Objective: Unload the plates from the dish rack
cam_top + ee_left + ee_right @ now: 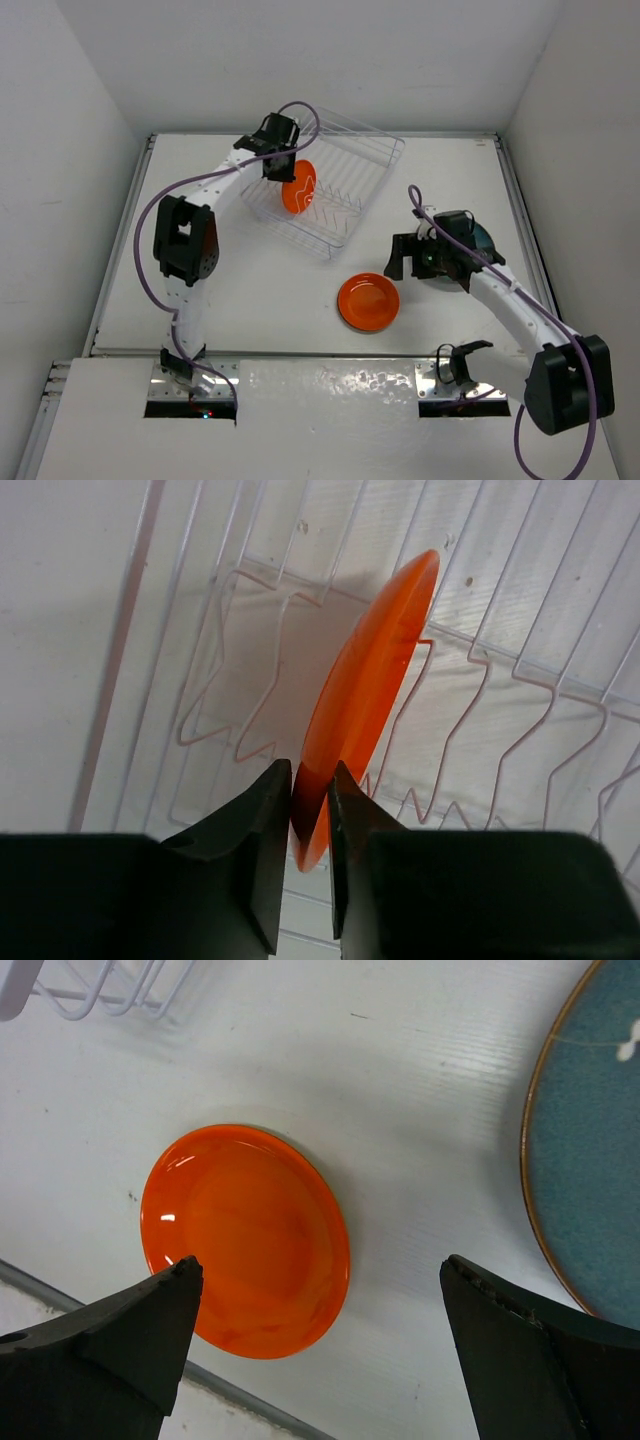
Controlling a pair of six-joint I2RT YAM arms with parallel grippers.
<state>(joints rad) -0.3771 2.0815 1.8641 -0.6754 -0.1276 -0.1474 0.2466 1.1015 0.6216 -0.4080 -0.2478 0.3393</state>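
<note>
White tabletop (250, 290), white walls on three sides. You see a small glossy orange round plate (365, 700) standing on edge, tilted, among the tines of the clear white wire dish rack (345, 215) at the far side of the table, left of centre. Your left arm reaches far over the rack's left side. The left gripper (310, 785) is clamped on that plate's upper rim, one black finger on each face. A second orange plate (245, 1240) lies flat on the table, nearer, outside the rack. Your right gripper (320, 1263) hangs above it, jaws wide apart, holding nothing. A teal glazed plate with a brown rim (590, 1160) lies flat just right of the second plate.
</note>
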